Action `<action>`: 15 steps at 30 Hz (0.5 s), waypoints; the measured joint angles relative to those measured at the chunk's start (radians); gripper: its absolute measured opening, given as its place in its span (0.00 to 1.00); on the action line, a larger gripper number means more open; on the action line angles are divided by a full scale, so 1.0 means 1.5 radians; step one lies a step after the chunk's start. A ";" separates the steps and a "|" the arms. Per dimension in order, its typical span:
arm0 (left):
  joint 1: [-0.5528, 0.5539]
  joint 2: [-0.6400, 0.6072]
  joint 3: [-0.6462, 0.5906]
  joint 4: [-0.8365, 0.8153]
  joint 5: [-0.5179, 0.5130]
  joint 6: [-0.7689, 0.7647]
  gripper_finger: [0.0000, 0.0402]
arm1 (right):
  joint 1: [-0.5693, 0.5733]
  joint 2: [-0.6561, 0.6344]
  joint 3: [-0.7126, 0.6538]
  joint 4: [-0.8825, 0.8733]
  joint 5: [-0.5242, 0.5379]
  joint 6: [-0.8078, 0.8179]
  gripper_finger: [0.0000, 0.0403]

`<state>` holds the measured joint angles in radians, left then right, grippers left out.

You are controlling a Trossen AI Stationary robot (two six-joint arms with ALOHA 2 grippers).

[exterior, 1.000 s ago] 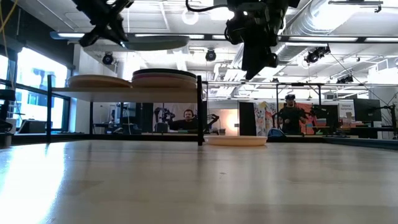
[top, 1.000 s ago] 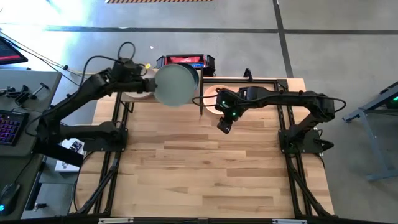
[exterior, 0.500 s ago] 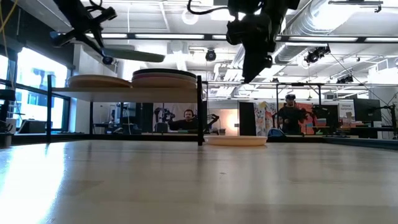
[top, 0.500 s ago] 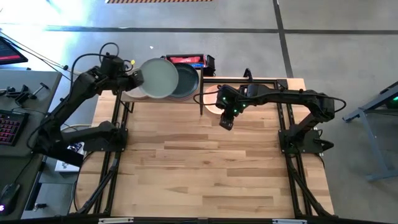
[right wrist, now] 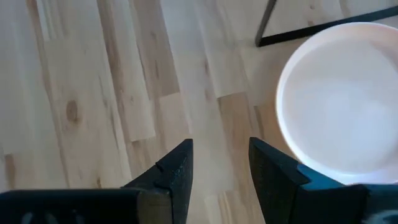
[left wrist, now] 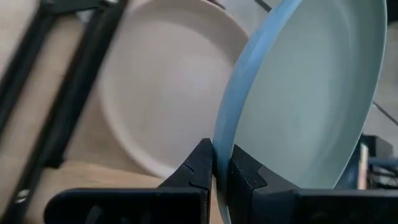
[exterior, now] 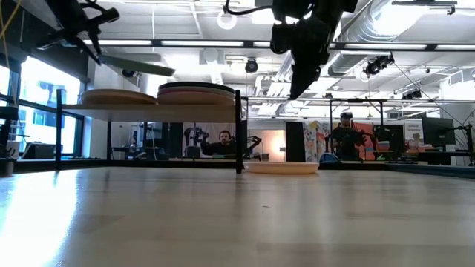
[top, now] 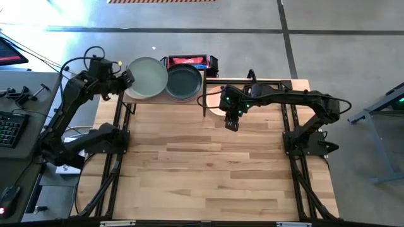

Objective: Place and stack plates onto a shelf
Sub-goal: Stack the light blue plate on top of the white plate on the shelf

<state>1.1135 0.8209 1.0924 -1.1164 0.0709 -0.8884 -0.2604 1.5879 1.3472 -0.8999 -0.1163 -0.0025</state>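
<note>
Sage green plate (top: 146,77), carried leftward since the earlier frame and now tilted above the shelf's (exterior: 148,107) left stack, pinched at its rim by left gripper (left wrist: 221,167); risk: rim-only hold slipping, plate landing off-centre; right gripper (right wrist: 219,163) spread over worktop (top: 208,164).

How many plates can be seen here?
At least 4: a sage plate in the left hand, a dark plate and a pale plate on the shelf, a white plate on the table. Stacks may hide more.

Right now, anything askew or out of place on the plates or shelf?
Nothing damaged or spilled. The sage green plate hangs tilted in the left gripper, above the shelf, not stacked yet. One off-white plate sits alone on the tabletop beside the shelf.
</note>
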 joint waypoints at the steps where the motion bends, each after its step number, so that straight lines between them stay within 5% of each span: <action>1: 0.007 -0.002 0.000 -0.009 -0.003 0.000 0.03 | -0.003 0.000 0.000 0.000 0.000 -0.003 0.33; 15: 0.084 0.002 0.000 -0.035 -0.045 0.000 0.03 | -0.020 0.000 0.000 -0.025 -0.003 -0.004 0.33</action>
<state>1.2395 0.8245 1.0924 -1.1687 0.0031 -0.8886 -0.2905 1.5879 1.3472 -0.9368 -0.1207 -0.0082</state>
